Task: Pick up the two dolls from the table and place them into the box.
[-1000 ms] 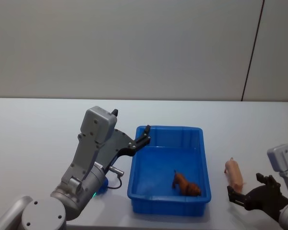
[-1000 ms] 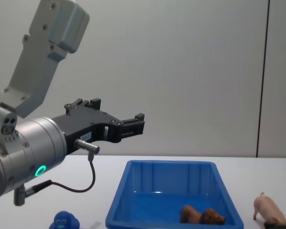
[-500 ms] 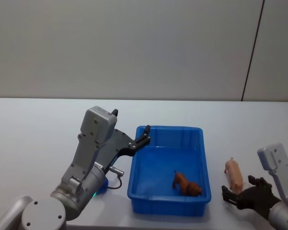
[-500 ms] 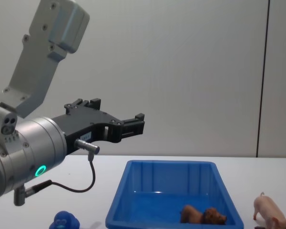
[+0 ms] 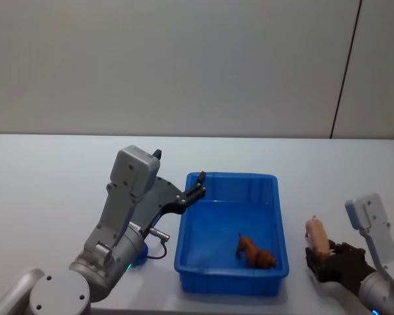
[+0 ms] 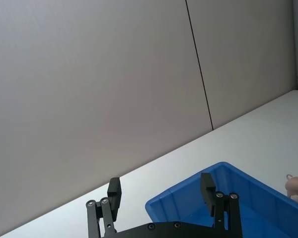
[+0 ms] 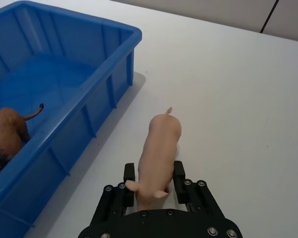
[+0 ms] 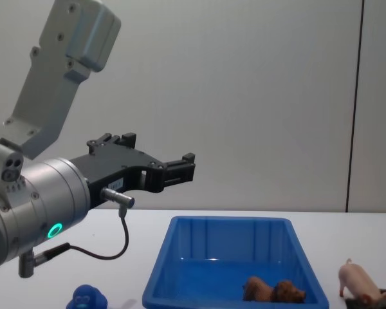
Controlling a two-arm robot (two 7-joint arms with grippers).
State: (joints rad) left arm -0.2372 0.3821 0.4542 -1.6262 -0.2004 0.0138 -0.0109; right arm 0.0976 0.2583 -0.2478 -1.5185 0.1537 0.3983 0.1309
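The pale-pink pig doll (image 7: 159, 148) stands on the white table (image 5: 52, 197) just right of the blue box (image 5: 230, 176). My right gripper (image 7: 154, 171) is closing on the pig's front end, one finger beside each flank; it also shows low in the head view (image 5: 322, 258) beside the pig (image 5: 317, 235) and at the chest view's corner (image 8: 373, 299). The dark-brown doll (image 5: 255, 252) lies inside the box near its front right corner (image 8: 273, 291). My left gripper (image 5: 198, 185) hangs open and empty above the box's left rim (image 8: 188, 166).
A small blue round-headed figure (image 8: 89, 299) sits on the table left of the box, under my left arm. A grey wall stands behind the table. Bare tabletop stretches to the far left and behind the box.
My right gripper slid forward along the table and is closing on the pig's front end; the pig shifted slightly toward the box. The left arm and the brown doll stayed still.
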